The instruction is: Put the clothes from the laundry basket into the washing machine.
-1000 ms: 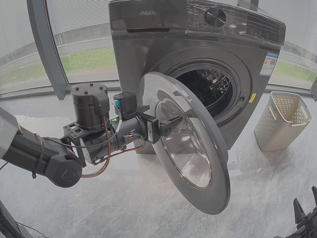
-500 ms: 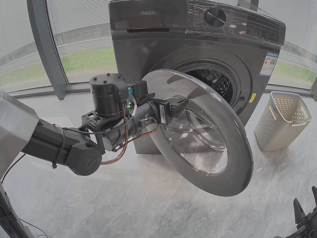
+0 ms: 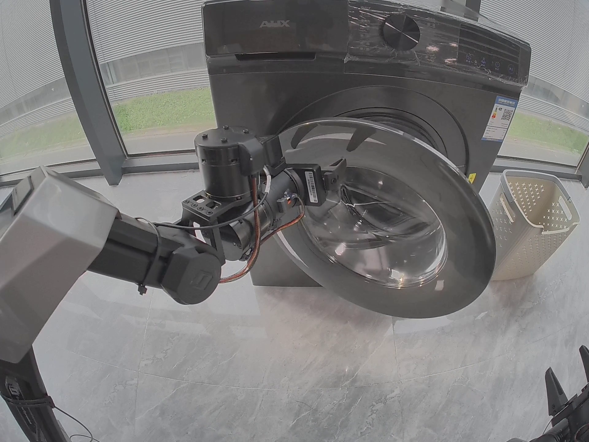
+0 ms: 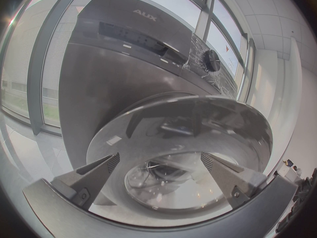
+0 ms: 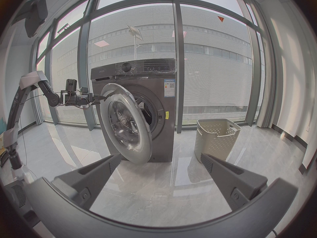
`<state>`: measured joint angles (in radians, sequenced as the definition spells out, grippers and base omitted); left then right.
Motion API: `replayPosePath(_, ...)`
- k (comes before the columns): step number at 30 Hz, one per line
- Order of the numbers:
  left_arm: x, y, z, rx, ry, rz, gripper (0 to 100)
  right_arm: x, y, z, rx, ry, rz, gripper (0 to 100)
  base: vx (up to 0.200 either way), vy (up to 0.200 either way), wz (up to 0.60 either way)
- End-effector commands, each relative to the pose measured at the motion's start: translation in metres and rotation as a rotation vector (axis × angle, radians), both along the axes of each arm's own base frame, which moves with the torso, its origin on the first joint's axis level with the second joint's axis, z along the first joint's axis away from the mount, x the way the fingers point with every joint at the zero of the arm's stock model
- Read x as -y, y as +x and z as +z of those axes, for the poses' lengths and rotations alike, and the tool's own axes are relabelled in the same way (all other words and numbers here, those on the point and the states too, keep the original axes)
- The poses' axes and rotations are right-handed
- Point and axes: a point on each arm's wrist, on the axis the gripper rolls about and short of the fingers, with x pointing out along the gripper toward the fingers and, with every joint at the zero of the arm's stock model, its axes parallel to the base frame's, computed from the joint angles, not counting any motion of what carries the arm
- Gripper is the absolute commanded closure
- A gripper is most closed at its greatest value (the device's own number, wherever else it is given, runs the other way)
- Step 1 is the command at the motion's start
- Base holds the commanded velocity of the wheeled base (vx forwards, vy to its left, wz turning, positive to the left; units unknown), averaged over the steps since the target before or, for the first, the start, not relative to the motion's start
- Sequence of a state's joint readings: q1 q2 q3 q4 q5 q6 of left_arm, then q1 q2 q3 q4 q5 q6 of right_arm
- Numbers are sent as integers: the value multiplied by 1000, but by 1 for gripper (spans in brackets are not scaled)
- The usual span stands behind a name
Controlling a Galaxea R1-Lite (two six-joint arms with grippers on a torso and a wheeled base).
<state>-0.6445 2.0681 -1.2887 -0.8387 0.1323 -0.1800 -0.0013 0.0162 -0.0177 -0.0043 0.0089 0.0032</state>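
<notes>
Standing on the pale marble floor (image 3: 276, 369) before tall windows (image 3: 153, 62), the grey front-loading washing machine (image 3: 257, 99) has its round door (image 3: 399, 277) partly open. The door is hinged at its left edge and swung out at a slant. Its glass-centred outer face is turned toward the robot and covers most of the drum opening (image 5: 148, 108) in the head view. The right wrist view shows that dark opening in the gap behind the door.

The left arm is stretched out level from the robot's left side, with the left gripper (image 3: 336, 173) at the upper left part of the door, close to the rim. Its fingers (image 4: 112, 159) are spread wide and hold nothing, and the door's face lies just beyond their tips. Whether the tips touch the door cannot be told.

A cream, perforated plastic laundry basket (image 3: 531, 228) stands upright on the floor just to the right of the washing machine, near its front corner and apart from the door. Its holed inner walls show, but its bottom is hidden, so what lies in it cannot be told.

The right gripper (image 3: 569, 376) sits low at the robot's right, well apart from both the machine and the basket. It faces them from across the floor, fingers spread wide with nothing between them.
</notes>
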Motion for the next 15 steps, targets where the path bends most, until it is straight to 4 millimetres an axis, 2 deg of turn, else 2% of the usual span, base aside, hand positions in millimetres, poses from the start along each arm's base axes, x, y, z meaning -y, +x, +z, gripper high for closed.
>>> replayPosePath(1,-2,-5,-5,-28,11,-1,0,0,0,-5,-1,0,0,0,0,0,0)
replayPosePath(2,-4,-7,-4,-31,12,-1,0,0,0,-5,-1,0,0,0,0,0,0)
replayPosePath(3,-11,-19,2,-33,16,-5,0,0,0,-5,-1,0,0,0,0,0,0)
replayPosePath(4,-35,-55,9,-55,41,-19,0,0,0,-5,-1,0,0,0,0,0,0)
replayPosePath(5,-49,-76,13,-59,48,-28,0,0,0,-5,-1,0,0,0,0,0,0)
replayPosePath(6,-58,-87,15,-63,51,-29,0,0,0,-5,-1,0,0,0,0,0,0)
replayPosePath(12,-135,-182,9,-55,86,-24,0,0,0,-5,-1,0,0,0,0,0,0)
replayPosePath(15,-162,-214,1,-30,118,-11,0,0,0,-5,-1,0,0,0,0,0,0)
